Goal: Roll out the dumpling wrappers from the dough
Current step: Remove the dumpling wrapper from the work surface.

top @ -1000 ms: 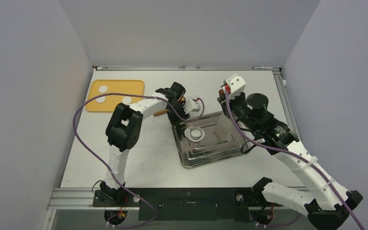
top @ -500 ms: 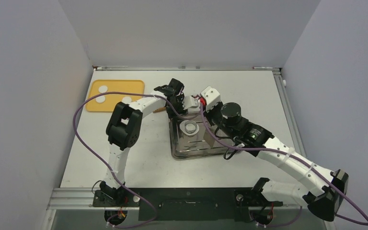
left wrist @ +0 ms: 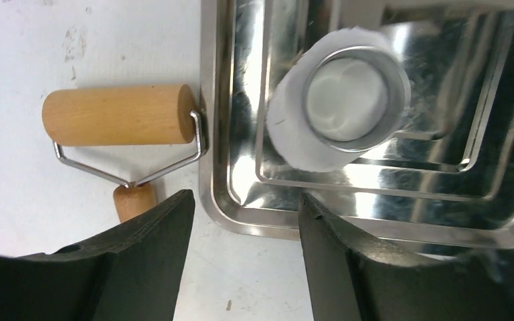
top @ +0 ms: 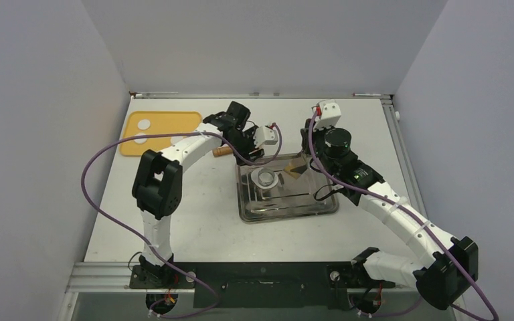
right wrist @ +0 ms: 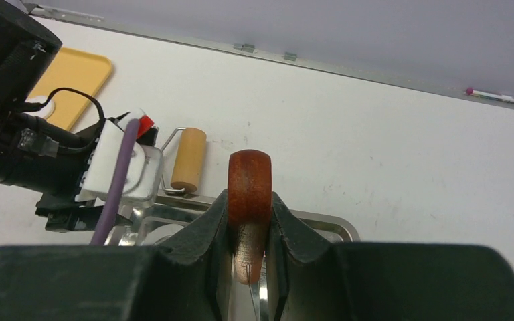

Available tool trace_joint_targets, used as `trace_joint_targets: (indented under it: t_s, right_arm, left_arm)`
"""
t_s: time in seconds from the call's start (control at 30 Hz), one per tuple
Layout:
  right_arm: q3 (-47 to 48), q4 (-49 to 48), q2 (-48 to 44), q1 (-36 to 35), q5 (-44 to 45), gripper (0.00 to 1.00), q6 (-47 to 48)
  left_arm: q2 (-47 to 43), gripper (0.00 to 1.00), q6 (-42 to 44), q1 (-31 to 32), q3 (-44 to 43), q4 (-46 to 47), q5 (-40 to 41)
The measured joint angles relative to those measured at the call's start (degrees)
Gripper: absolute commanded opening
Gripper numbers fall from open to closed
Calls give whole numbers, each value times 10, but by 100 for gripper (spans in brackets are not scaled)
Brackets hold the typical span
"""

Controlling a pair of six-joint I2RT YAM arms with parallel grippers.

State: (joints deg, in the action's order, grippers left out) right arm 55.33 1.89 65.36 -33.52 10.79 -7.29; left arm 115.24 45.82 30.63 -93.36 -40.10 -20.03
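Observation:
A flattened white dumpling wrapper (left wrist: 299, 142) lies in the steel tray (top: 308, 207) with a shiny metal ring (left wrist: 351, 100) standing on it; from above the wrapper (top: 266, 178) sits in the tray's far left part. My left gripper (left wrist: 244, 200) is open and empty, hovering over the table just off the tray's corner. My right gripper (right wrist: 249, 214) is shut on the red-brown wooden handle (right wrist: 249, 175) of a scraper, whose blade (top: 296, 170) hangs above the tray. Three dough discs (top: 145, 124) rest on the yellow board (top: 174, 122).
A wooden roller (left wrist: 117, 115) with a wire frame lies on the table against the tray's left rim, seen from above as the roller (top: 221, 152). Purple cables loop from both arms. Grey walls close in the table on three sides.
My right arm swung left over the tray and came back right with the scraper. The tray shifted and now lies square. My left gripper opened wider and rose.

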Motion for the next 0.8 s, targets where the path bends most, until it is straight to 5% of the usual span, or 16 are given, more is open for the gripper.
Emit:
trace_joint_targets:
  t_s: [0.2,0.8]
  right_arm:
    - [-6,-14,2,0,5,8,-21]
    - [-43,-25,0,2,36,8,-38]
  left_arm:
    - [-17,40,-40,9,-9,-26,-72]
    - [49,17,-111,55,-40,-6,-55]
